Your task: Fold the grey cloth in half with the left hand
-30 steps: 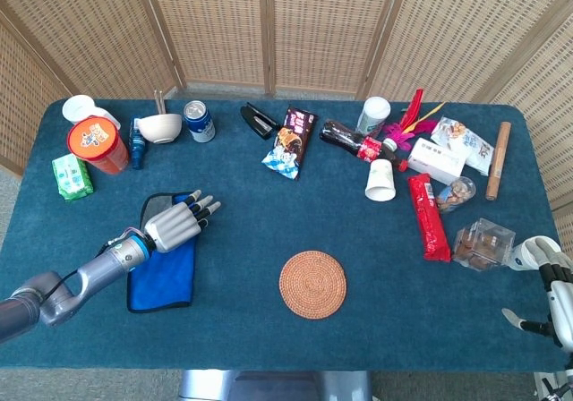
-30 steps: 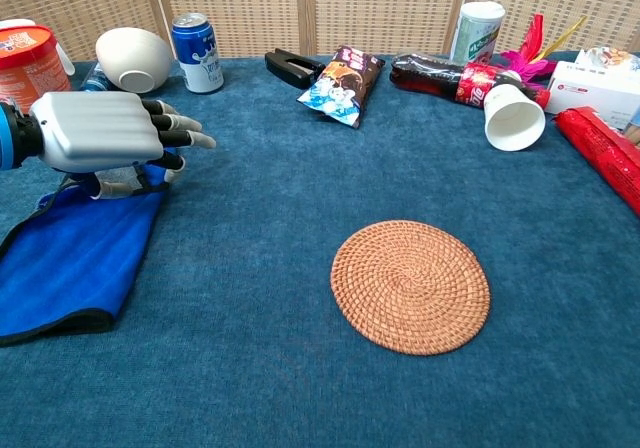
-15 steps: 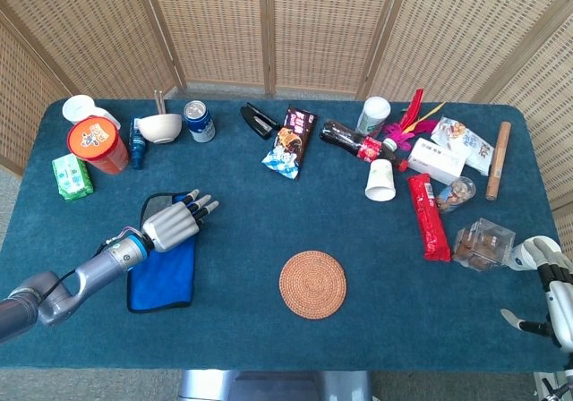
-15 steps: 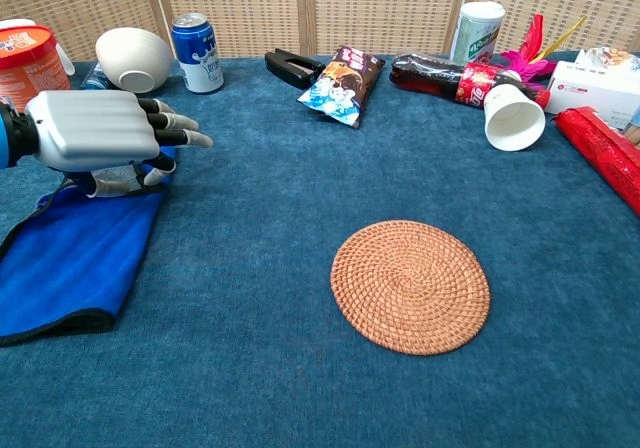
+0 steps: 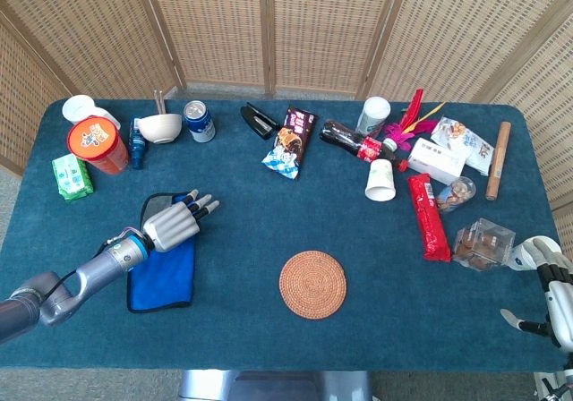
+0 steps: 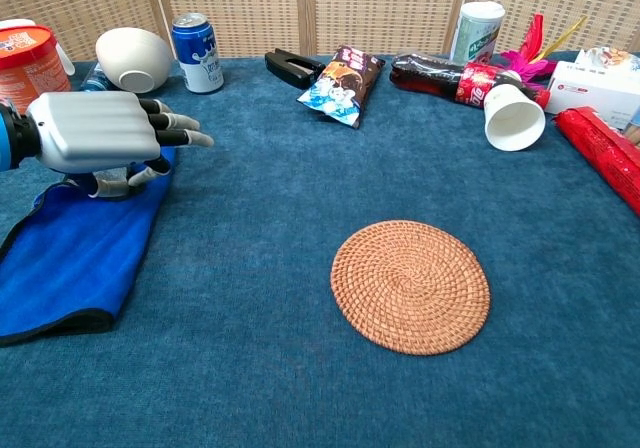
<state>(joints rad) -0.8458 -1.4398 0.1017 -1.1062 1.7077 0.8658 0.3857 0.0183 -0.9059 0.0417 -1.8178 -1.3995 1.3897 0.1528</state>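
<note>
The cloth (image 5: pixel 163 274) is seen as bright blue with a dark edge, though it is called grey in the task. It is laid flat on the left part of the blue surface (image 5: pixel 269 231), with a dark layer shown at its far end. The left hand (image 5: pixel 173 223) is held over that far end, fingers half closed on the cloth. The right hand (image 5: pixel 548 294) is seen at the surface's right edge, fingers apart and empty.

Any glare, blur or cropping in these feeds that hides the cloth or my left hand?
Head view: even light, sharp, no glare; left hand and cloth fully in frame. Chest view: sharp too, soft shadow under the hand; the cloth runs off the left edge, so its left side is cropped.
</note>
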